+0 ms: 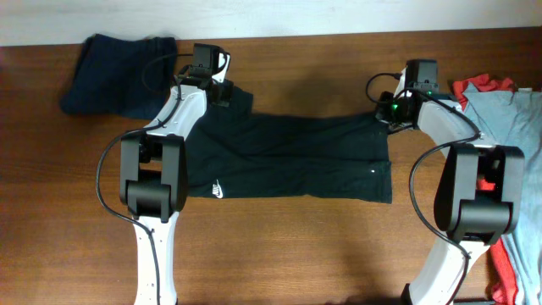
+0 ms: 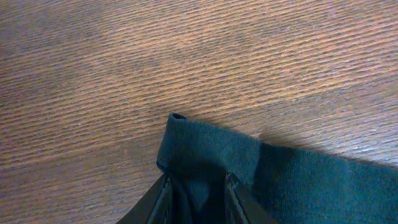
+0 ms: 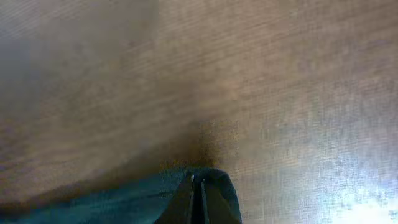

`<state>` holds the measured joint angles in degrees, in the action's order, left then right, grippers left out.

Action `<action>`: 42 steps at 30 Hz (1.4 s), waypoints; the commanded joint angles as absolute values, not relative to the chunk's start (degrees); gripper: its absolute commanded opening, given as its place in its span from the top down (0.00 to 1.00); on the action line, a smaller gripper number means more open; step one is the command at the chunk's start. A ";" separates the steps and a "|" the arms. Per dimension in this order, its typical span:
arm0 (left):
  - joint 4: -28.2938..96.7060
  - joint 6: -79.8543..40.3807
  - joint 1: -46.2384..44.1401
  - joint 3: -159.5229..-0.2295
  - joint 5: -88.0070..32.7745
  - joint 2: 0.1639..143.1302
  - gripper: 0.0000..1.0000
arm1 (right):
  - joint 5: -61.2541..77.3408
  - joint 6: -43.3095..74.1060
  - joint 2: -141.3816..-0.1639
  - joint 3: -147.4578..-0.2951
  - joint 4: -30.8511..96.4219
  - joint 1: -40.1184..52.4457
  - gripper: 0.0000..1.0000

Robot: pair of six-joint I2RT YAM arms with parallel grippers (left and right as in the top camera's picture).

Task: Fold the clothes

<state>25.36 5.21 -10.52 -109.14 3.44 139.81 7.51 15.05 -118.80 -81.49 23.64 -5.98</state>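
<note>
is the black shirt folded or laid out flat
Laid out flat: black shirt spans the table, right gripper pinching one far corner, left gripper still part open at the other.

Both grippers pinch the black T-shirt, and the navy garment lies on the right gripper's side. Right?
No. The overhead view shows the navy garment on the side of the left gripper. Only the right gripper pinches the black T-shirt.

T-shirt [image 1: 288, 157] matt knit cloth; table [image 2: 186, 50] grained matt wood.
</note>
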 commanded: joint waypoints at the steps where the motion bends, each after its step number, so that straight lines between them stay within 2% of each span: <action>1: 26.48 6.35 -8.86 -107.74 6.55 141.58 0.72 | 6.76 15.25 -119.94 -81.41 21.34 -6.09 0.94; 8: 24.45 6.33 -6.94 -107.74 6.48 141.58 0.71 | 6.76 13.67 -124.68 -81.41 19.25 -6.07 0.94; 10: 23.99 6.33 -6.79 -107.74 6.50 141.58 0.64 | 6.81 12.95 -125.23 -81.41 19.27 -6.09 0.94; 14: 23.57 6.24 -6.70 -107.74 6.24 141.64 0.60 | 6.79 12.27 -125.23 -81.41 19.27 -6.09 0.94; 15: 23.57 6.07 -6.70 -107.74 6.24 141.64 0.64 | 6.79 12.27 -125.23 -81.41 19.29 -6.09 0.94; 18: 23.59 6.07 -6.70 -107.94 5.82 141.64 0.93 | 6.81 12.25 -125.21 -81.43 19.07 -6.09 0.96; 19: 23.83 6.07 -6.70 -108.33 5.82 141.64 0.99 | 6.81 12.10 -125.19 -81.45 18.98 -6.09 0.96; 29: 32.21 6.09 -6.70 -113.91 5.85 135.11 0.99 | 10.98 7.57 -120.29 -82.63 22.65 -6.09 0.96; 42: 48.03 6.11 -6.70 -113.91 5.85 126.19 0.99 | 11.38 4.43 -106.72 -82.63 36.25 -6.09 0.96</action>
<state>44.64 5.82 -7.09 -113.16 5.39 129.19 10.66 5.28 -109.93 -82.13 33.91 -5.98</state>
